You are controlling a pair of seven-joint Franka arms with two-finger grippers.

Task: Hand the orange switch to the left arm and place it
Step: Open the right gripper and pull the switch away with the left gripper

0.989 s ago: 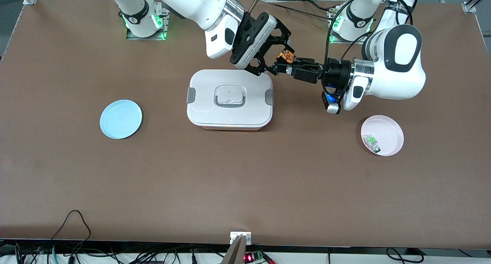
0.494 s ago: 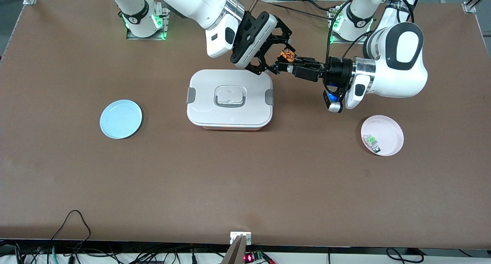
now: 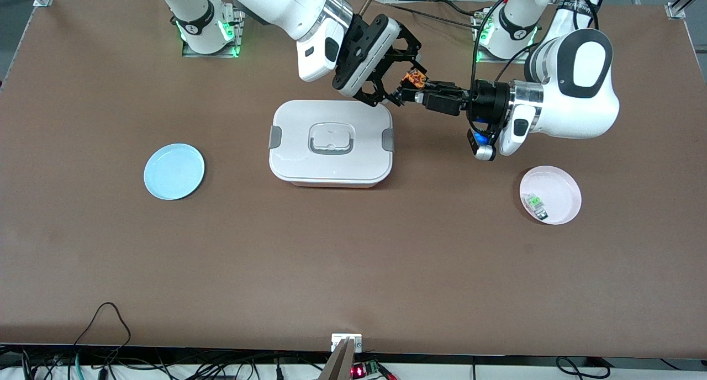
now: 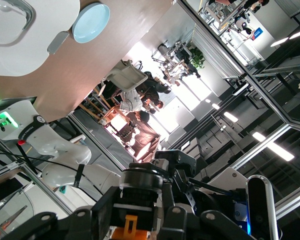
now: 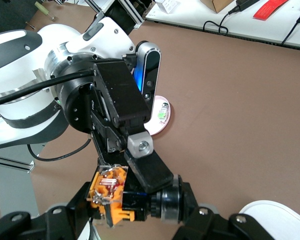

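High front camera over whole table; wrist cameras close on the handover.

- We find no legible text, label, brand, number or sign in any view.
- Markings on the arm bases, at the table edge farthest from the front camera, are too small for us to read.

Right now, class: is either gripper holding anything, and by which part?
The left gripper pinches the small black-and-orange switch by one end; the right gripper still holds it too.
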